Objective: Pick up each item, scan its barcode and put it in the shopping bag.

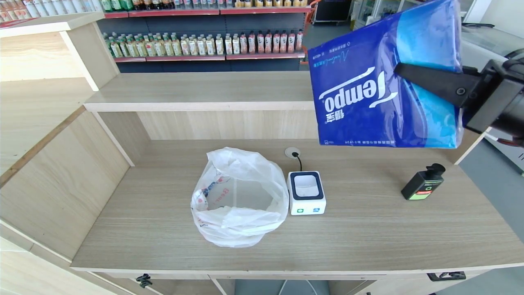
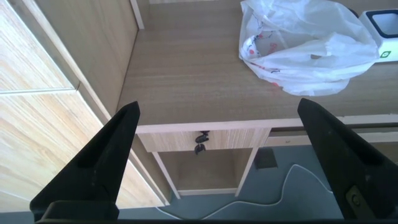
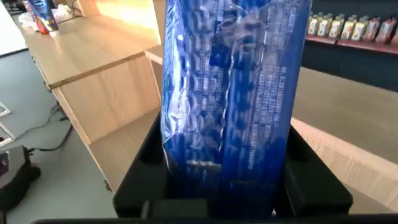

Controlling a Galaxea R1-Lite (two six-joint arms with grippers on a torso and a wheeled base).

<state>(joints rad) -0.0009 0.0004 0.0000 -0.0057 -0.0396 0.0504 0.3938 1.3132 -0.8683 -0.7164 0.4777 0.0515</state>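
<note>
Pale wood counter (image 1: 368, 237) up front, raised ledge (image 1: 196, 92) behind it. Wood panel (image 1: 61, 180) closing off the left. Beyond, red shelves (image 1: 262, 56) lined with bottles (image 1: 204, 44). Grey floor (image 1: 491, 184), bright even light.

I see a blue tissue pack (image 1: 360, 82) with white lettering, a translucent white shopping bag (image 1: 245, 164) printed red, a white scanner (image 1: 307, 192), and a pale woodgrain table (image 1: 368, 237).

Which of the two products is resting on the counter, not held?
The black bottle, right of the scanner; the blue tissue pack is up in the right gripper.
</note>
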